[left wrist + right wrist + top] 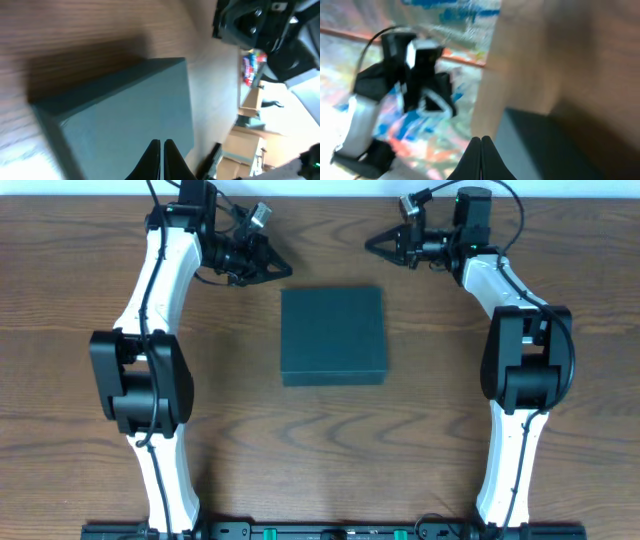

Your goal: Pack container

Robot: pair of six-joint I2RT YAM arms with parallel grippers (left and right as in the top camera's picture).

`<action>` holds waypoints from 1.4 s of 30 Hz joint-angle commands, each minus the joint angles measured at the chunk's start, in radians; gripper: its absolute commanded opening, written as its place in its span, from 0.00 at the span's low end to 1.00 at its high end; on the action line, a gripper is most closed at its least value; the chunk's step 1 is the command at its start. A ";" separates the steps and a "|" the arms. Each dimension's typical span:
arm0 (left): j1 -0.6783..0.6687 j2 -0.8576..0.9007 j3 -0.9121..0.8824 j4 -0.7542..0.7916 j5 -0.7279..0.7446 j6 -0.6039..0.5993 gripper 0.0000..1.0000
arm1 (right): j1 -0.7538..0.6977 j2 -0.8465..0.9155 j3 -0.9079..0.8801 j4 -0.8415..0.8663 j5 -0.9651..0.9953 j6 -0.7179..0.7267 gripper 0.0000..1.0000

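Observation:
The container (333,335) is a dark teal square box with its lid down, lying flat at the middle of the wooden table. It also shows in the left wrist view (125,115) and in the right wrist view (540,145). My left gripper (285,272) is shut and empty, hovering just behind the box's far left corner; its fingertips (162,145) are pressed together. My right gripper (370,244) is shut and empty, behind the box's far right corner; its fingertips (481,140) are together. No snack packets are in view.
The wooden table (90,300) has both arms reaching in over its near edge on either side of the box. The table's far edge lies close behind both grippers.

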 commanded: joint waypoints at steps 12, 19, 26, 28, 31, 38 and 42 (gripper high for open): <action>0.001 -0.491 0.009 -0.212 -0.301 0.069 0.06 | 0.010 -0.019 0.063 -0.068 0.785 -0.174 0.02; 0.001 -0.660 0.008 -0.403 -0.384 0.169 0.06 | 0.021 -0.117 0.114 -0.323 1.035 -0.284 0.02; 0.001 -0.841 -0.051 -0.494 -0.377 0.246 0.06 | 0.054 -0.472 0.117 -0.772 1.117 -0.450 0.01; 0.001 -0.906 -0.106 -0.493 -0.376 0.247 0.06 | 0.066 -0.569 0.117 -0.873 1.122 -0.471 0.01; 0.001 -1.007 -0.195 -0.493 -0.355 0.247 0.06 | 0.089 -0.698 0.116 -1.007 1.123 -0.502 0.02; 0.001 -1.245 -0.406 -0.475 -0.350 0.247 0.06 | 0.205 -0.916 0.085 -1.300 1.249 -0.506 0.02; 0.001 -1.383 -0.552 -0.460 -0.350 0.246 0.06 | 0.335 -1.071 -0.047 -1.334 1.320 -0.505 0.01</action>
